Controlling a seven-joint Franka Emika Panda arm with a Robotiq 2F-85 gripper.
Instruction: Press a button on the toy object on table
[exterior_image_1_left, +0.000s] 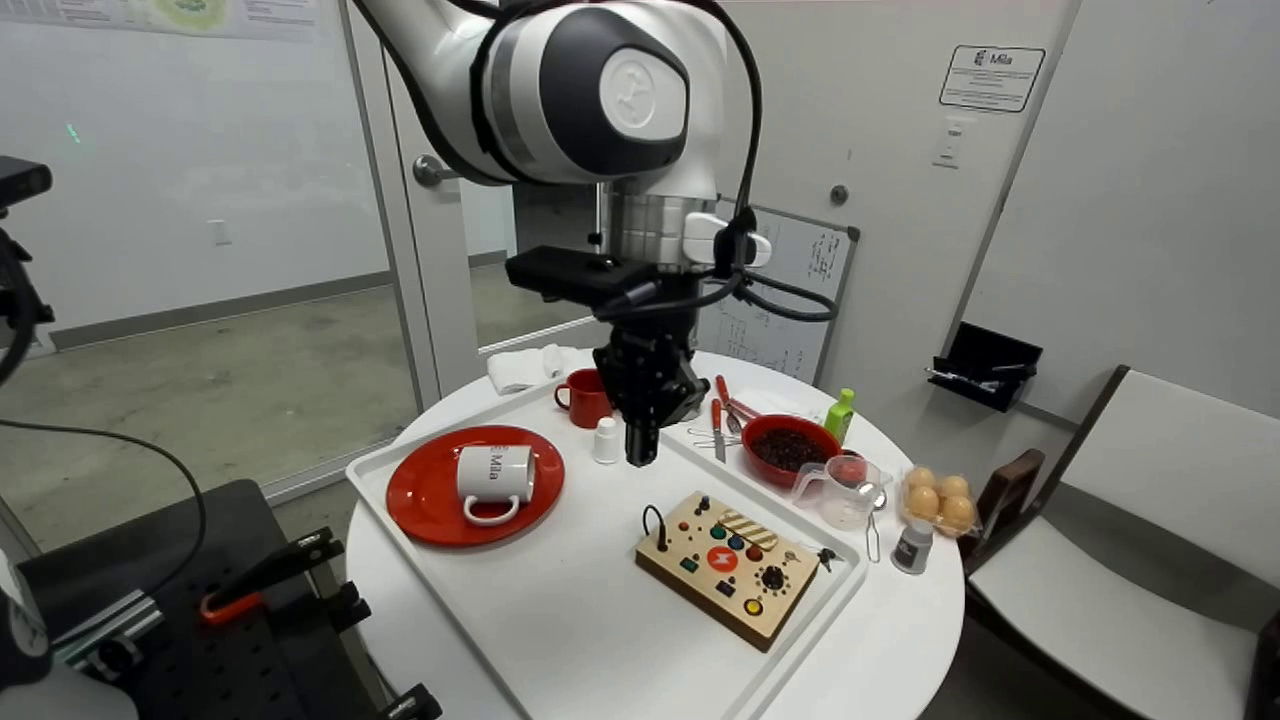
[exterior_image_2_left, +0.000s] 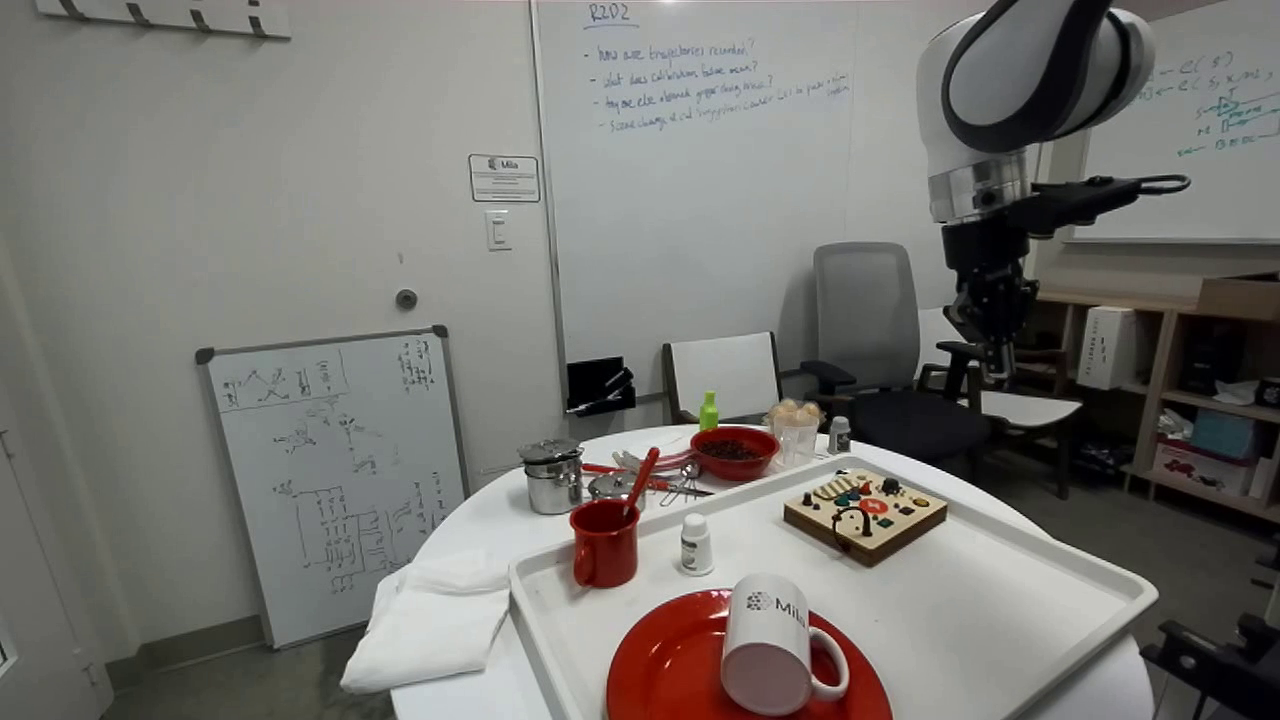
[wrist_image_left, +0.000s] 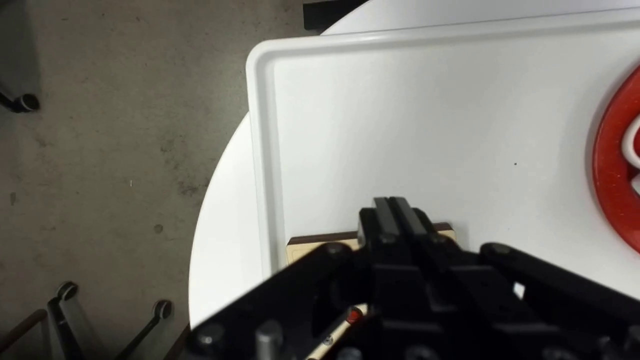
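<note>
One toy board (exterior_image_1_left: 722, 566) sits on one tray (exterior_image_1_left: 590, 600) on one round surface (exterior_image_1_left: 912, 640), with one red plate (exterior_image_1_left: 425, 500) bearing one tipped white mug (exterior_image_1_left: 493, 474); one end effector (exterior_image_1_left: 642, 456), two fingers (wrist_image_left: 385, 216) clenched, hangs above

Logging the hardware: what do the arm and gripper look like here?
The arm is white and rounded, with dark grey panels, a pale embossed disc on one joint and a silvery metal section further down. Black cables run alongside. The gripper is black with slim greyish fingertips.
</note>
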